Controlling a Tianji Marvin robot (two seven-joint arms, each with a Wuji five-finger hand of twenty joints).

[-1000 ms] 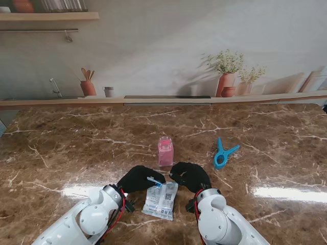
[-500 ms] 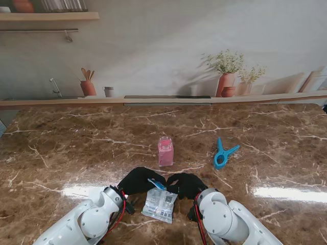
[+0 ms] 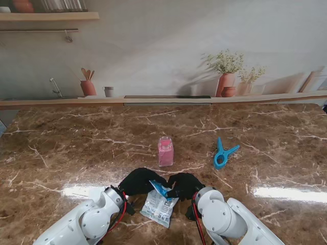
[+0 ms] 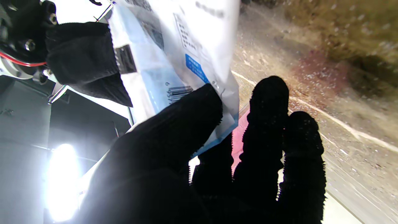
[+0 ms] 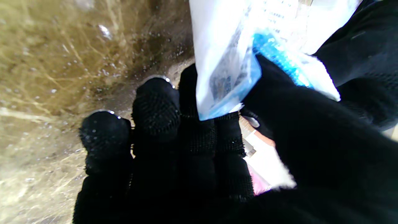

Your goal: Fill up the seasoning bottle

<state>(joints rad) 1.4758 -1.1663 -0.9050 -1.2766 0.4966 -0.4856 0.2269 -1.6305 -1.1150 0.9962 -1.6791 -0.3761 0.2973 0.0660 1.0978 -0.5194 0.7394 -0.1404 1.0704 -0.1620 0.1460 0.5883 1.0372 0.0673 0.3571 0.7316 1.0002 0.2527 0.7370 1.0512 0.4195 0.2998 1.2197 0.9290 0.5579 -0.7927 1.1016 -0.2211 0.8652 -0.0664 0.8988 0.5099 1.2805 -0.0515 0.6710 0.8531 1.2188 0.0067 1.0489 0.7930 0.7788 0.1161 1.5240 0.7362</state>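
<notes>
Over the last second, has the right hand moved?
Yes. The right hand has slid left and nearer to me, away from the blue clip, closing onto the seasoning packet beside the left hand.

Stand view: even, soft lighting and sharp focus throughout; two white glare patches lie on the polished surface (image 3: 51,153), one at each side near me, and objects cast only faint shadows. Left wrist view: a blown-out lamp flare at one edge, the pouch (image 4: 174,46) overexposed to near white, the black-gloved left hand (image 4: 186,161) without detail. Right wrist view: pouch (image 5: 230,62) and surface blurred, the right hand (image 5: 192,161) underexposed.
</notes>
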